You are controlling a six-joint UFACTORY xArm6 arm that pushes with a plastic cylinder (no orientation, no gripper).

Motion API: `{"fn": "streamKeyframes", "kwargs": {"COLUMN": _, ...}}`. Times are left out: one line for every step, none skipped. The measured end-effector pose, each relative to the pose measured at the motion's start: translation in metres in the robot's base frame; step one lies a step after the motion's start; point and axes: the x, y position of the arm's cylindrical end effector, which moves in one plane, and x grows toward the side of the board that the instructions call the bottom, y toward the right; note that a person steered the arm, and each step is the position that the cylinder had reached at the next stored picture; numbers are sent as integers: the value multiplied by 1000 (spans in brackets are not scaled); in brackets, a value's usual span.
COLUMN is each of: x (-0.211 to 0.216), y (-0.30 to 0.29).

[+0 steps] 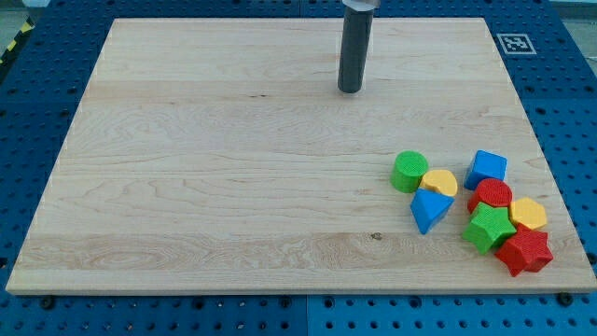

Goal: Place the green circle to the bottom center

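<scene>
The green circle (409,172) is a short green cylinder on the wooden board (215,187), at the view's right, on the left edge of a cluster of blocks. It touches a yellow block (438,182) on its right. My tip (350,91) is at the view's top centre, well above and to the left of the green circle, touching no block.
The cluster at the view's lower right holds a blue triangle-like block (430,210), a blue cube (487,168), a red round block (492,194), a yellow hexagon (528,214), a green star (489,229) and a red star (524,252). A marker tag (516,43) sits beyond the top right corner.
</scene>
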Motion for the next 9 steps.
{"fn": "streamKeyframes", "kwargs": {"x": 0, "y": 0}}
{"fn": "streamKeyframes", "kwargs": {"x": 0, "y": 0}}
{"fn": "streamKeyframes", "kwargs": {"x": -1, "y": 0}}
{"fn": "streamKeyframes", "kwargs": {"x": -1, "y": 0}}
{"fn": "streamKeyframes", "kwargs": {"x": -1, "y": 0}}
{"fn": "streamKeyframes", "kwargs": {"x": -1, "y": 0}}
{"fn": "streamKeyframes", "kwargs": {"x": -1, "y": 2}}
{"fn": "streamKeyframes", "kwargs": {"x": -1, "y": 2}}
{"fn": "streamKeyframes", "kwargs": {"x": -1, "y": 2}}
